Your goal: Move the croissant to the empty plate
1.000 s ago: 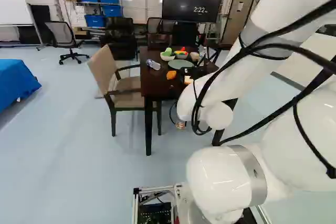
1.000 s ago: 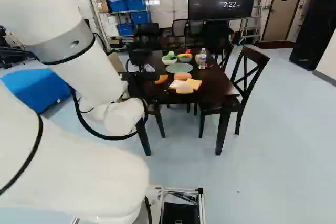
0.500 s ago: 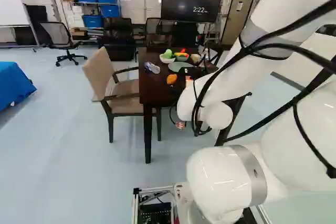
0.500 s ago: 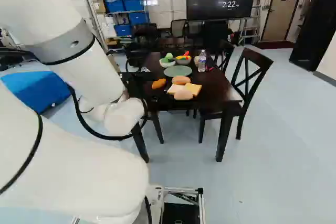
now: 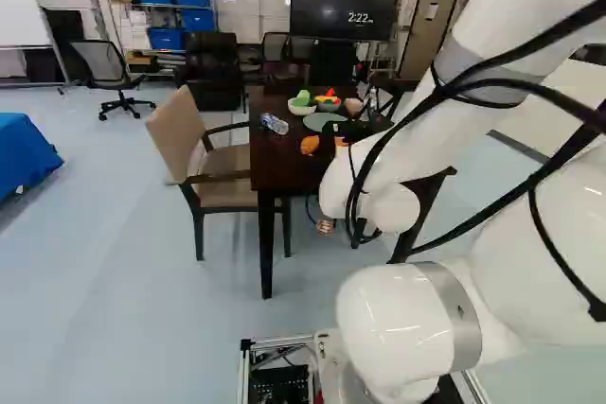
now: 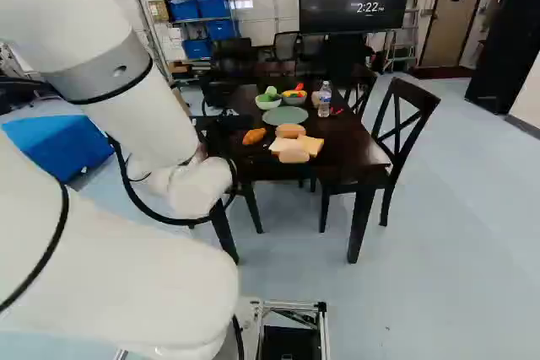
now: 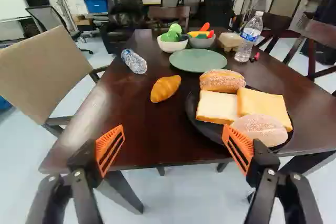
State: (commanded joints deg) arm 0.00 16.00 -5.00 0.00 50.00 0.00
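Note:
In the right base view my gripper [image 6: 221, 122] shows as a dark shape at the table's near left part. The wrist view shows the gripper [image 7: 174, 135] open, its orange-padded fingers wide apart with nothing between them. Ahead of the fingers, the golden-brown croissant [image 7: 165, 88] lies on the dark table, apart from them; it also shows as an orange croissant [image 6: 254, 137] in the right base view. Farther along the table lies a bare green plate [image 7: 198, 60], beyond the croissant and toward the bottle side.
A black plate [image 7: 195, 121] with bread slices and buns lies near the table's [image 7: 152, 153] front edge. Two bowls [image 7: 171, 46], a water bottle [image 7: 250, 38], a small carton and a crumpled clear bottle [image 7: 134, 61] stand or lie around. A beige armchair [image 5: 180, 134] and dark chair [image 6: 396, 137] flank the table.
The base has moved a little toward the table, which looks slightly nearer in both base views. The arm keeps its pose against its lowest joint, and the gripper has stayed open.

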